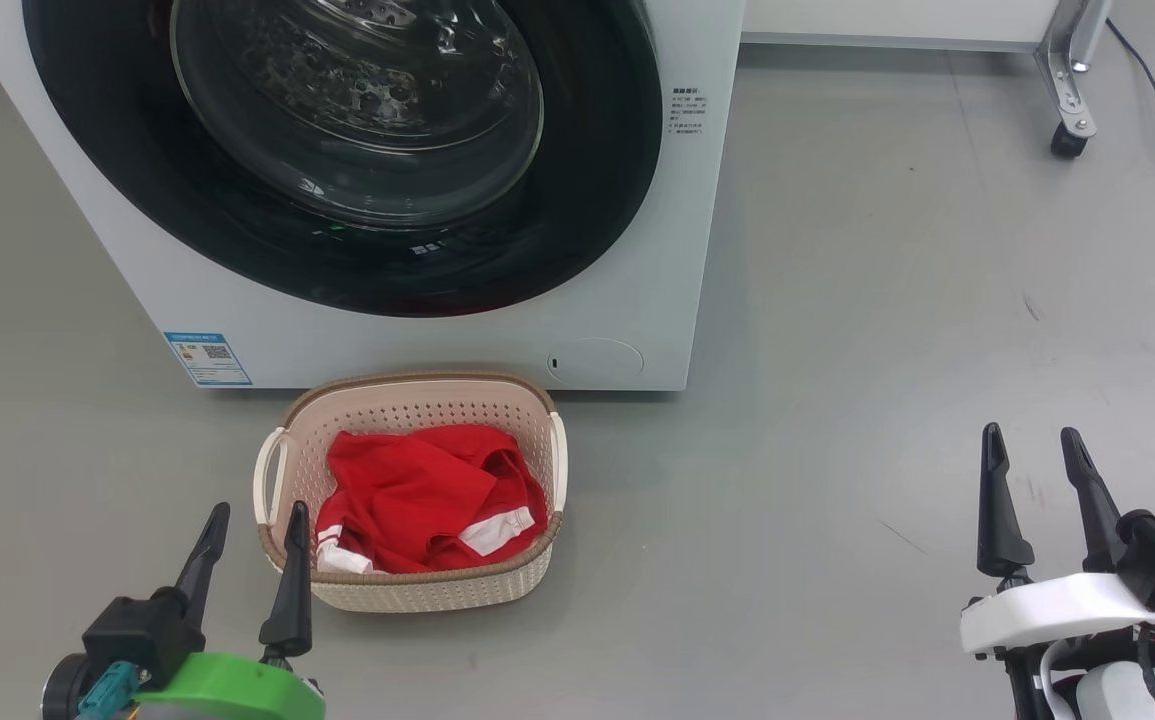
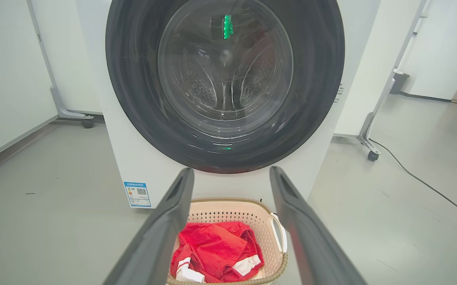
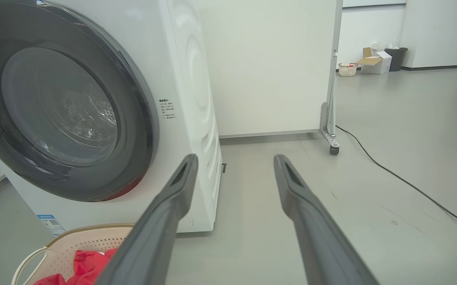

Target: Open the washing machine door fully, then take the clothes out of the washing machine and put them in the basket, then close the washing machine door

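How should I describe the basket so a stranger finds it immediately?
Find the big white washing machine with the round black door. On the floor before it stands the basket, cream and perforated. Its brown rim and the red clothes inside set it apart.

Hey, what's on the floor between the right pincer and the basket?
Nothing. In the head view, only bare grey floor stretches from the basket to the right pincer.

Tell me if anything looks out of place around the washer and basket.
Nothing stands out. The washing machine door sits shut, the red clothes lie crumpled but wholly inside the basket, and the basket stands upright on the floor before the washing machine.
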